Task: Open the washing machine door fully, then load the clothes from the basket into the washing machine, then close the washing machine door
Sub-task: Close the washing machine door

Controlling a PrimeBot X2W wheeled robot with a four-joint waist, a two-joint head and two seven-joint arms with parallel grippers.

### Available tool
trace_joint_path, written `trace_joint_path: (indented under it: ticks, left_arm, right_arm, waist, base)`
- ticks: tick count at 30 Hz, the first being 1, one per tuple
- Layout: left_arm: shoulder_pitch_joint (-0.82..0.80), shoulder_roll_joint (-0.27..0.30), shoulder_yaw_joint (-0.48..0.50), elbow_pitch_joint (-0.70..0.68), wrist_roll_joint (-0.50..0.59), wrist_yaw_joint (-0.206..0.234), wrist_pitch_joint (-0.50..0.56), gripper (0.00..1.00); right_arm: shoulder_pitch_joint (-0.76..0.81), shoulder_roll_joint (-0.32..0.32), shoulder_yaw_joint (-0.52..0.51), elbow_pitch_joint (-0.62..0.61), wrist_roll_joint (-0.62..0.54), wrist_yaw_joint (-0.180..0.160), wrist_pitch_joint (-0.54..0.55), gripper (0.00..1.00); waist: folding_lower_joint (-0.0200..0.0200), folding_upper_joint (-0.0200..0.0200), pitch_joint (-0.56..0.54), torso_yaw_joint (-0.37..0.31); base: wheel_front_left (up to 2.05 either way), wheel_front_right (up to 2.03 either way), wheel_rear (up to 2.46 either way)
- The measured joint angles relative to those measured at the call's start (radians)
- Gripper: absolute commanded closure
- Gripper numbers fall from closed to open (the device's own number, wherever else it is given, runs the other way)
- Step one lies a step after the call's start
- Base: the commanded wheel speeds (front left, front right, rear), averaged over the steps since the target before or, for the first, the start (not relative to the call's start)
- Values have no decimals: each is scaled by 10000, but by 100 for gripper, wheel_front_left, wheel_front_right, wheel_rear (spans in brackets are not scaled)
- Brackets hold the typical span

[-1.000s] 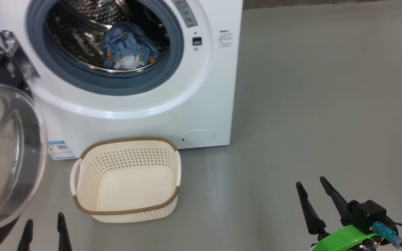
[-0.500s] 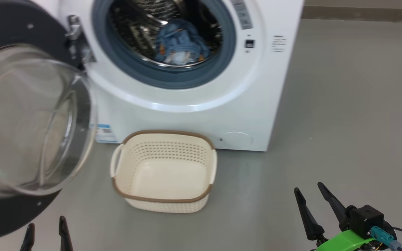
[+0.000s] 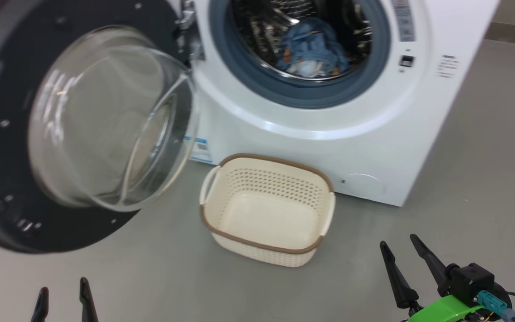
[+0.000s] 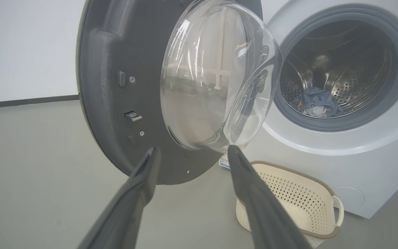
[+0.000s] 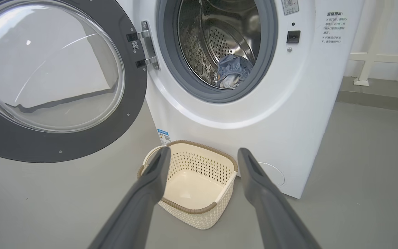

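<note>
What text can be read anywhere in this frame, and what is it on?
"温馨提示:" heads the printed notice on the front of the washing machine; its smaller lines are too small to read.
The blue label sticker: too small to read.
The grey strip label beside the drum opening: blurred.

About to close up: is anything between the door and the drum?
Nothing blocks the drum: the clothes lie inside it. The basket stands on the floor below, under the door's swing; whether the door clears it I cannot tell.
</note>
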Motion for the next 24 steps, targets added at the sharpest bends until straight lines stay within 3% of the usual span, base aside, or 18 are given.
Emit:
trace_joint_path:
  ticks: [10, 24]
  left_arm:
    - [227, 0, 35, -127, -190, 272, 0, 0]
    - [227, 0, 31, -301, -334, 437, 0, 0]
  right_arm:
    - [-13, -10, 276, 77, 0, 0, -2, 0]
    - [-113, -199, 481, 224, 12, 0, 0, 0]
  waist:
    - [0, 0, 129, 1100]
    - [0, 0, 295, 1227]
  base:
    - [0, 0, 0]
    - [0, 0, 0]
